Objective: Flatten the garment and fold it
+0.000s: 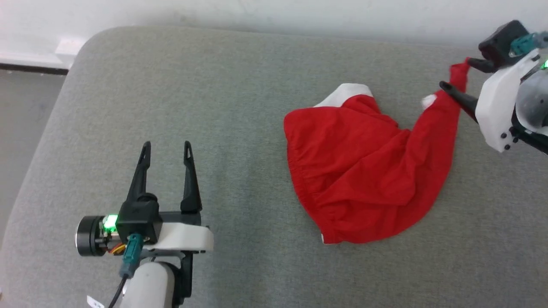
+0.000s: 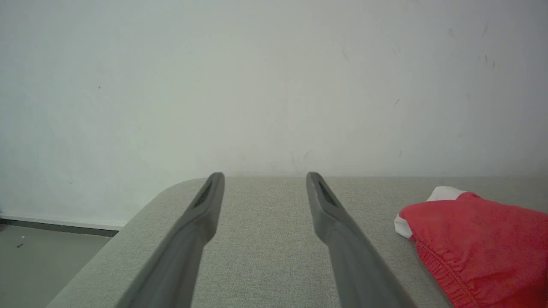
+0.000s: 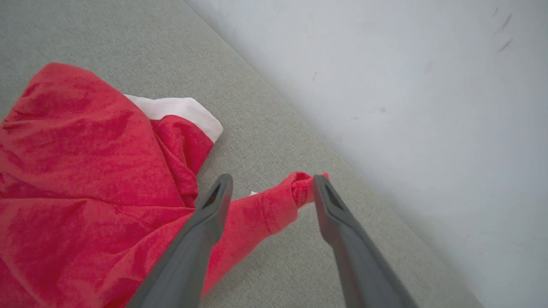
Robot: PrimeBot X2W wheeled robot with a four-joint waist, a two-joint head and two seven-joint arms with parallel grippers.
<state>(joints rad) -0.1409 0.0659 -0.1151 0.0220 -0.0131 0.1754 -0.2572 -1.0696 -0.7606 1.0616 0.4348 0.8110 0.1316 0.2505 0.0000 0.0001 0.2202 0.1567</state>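
While soft bright-red white-trimmed sports shorts [image 1: 364, 171] lie bunched on a grey fabric cushion [image 1: 214, 85], right gripper [image 1: 457, 73] straddles one twisted corner, fingers apart; left gripper [image 1: 167, 147] likewise spread, idle. Advice: draw opposite edges outward.

Matt cloth garment [image 1: 364, 171]; coarse woven surface [image 1: 192, 85]

Left gripper [image 2: 264, 177], fingers spread, over grey surface [image 2: 265, 256]. Red garment [image 2: 479, 248] lies right of gripper, untouched. White wall [image 2: 274, 85] beyond.
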